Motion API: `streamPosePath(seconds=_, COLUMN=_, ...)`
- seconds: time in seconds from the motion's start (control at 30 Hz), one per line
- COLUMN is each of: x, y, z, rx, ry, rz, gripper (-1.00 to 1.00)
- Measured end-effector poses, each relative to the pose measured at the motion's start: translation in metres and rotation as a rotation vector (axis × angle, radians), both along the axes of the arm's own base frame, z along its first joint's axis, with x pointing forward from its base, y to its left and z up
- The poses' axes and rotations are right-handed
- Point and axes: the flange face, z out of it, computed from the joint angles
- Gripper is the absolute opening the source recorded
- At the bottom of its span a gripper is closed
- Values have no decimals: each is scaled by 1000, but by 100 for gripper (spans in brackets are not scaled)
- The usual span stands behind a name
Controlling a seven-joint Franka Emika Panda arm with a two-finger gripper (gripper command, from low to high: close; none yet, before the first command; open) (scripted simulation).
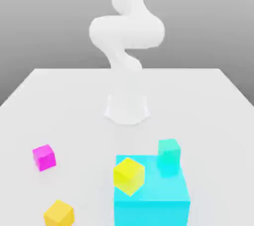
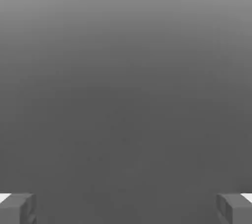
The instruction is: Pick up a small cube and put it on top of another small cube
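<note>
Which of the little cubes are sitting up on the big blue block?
Two are: one yellow cube and the teal cube rest on the big cyan block. The magenta cube and the other yellow cube sit on the table.

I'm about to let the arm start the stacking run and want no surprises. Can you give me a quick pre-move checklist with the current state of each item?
1. Gripper open and empty: ok, the fingers stand wide apart with nothing between them.
2. Small cube free to grasp: ok, the magenta cube sits alone on the table.
3. Space around it: ok, the nearest yellow cube lies apart from it.
4. Second small magenta cube to stack on: cannot tell, I see one.
5. Other blocks settled: ok, a yellow cube and the teal cube rest on the big cyan block.
</note>
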Motion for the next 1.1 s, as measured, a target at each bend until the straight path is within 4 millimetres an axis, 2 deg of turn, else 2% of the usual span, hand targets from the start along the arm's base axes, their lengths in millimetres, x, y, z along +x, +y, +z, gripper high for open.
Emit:
streamPosePath(seconds=0.07, x=23, y=-30, z=-49, rx=17, ry=74, rz=-84, gripper=0)
streamPosePath(seconds=0.13, x=37, y=-60, z=-99, rx=38, ry=145, rz=-166, gripper=0)
streamPosePath(seconds=0.2, x=43, y=-90, z=-147, rx=63, ry=211, rz=-245, gripper=0)
streamPosePath(seconds=0.3, x=38, y=-132, z=-219, rx=105, ry=308, rz=-360, gripper=0)
streamPosePath(seconds=0.37, x=27, y=-158, z=-266, rx=138, ry=370, rz=-437, gripper=0)
streamPosePath(seconds=0.47, x=-2, y=-190, z=-334, rx=196, ry=462, rz=-550, gripper=0)
streamPosePath(seconds=0.57, x=-41, y=-212, z=-398, rx=262, ry=551, rz=-662, gripper=0)
streamPosePath(seconds=0.6, x=-60, y=-222, z=-418, rx=291, ry=578, rz=-714, gripper=0)
streamPosePath(seconds=0.67, x=-87, y=-226, z=-454, rx=335, ry=629, rz=-775, gripper=0)
streamPosePath(seconds=0.87, x=-96, y=-224, z=-517, rx=349, ry=652, rz=-793, gripper=0)
streamPosePath(seconds=0.9, x=-97, y=-224, z=-526, rx=349, ry=653, rz=-793, gripper=-100)
streamPosePath(seconds=1.07, x=-97, y=-224, z=-526, rx=349, ry=653, rz=-794, gripper=-100)
streamPosePath(seconds=1.1, x=-97, y=-223, z=-531, rx=349, ry=653, rz=-793, gripper=-100)
